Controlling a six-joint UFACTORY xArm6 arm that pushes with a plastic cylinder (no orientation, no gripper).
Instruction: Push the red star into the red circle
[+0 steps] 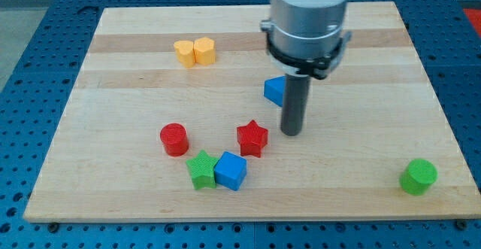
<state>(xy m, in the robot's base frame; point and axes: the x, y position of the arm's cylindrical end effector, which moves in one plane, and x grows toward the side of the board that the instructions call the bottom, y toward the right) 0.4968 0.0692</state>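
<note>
**Nearly lined up behind the star**

Still apart, my tip (291,132) stood just to the view's right of the red star (252,138) on the desk (135,68). No fingers existed, so nothing was held. Judged next: a leftward push toward the red circle (174,139), skirting the green star (201,169).

- Your arm's silver wrist housing (310,16) enters from the view's top, right of centre.
- The dark rod hangs upright beneath it.
- My tip (291,132) rests low, near mid-view.
</note>
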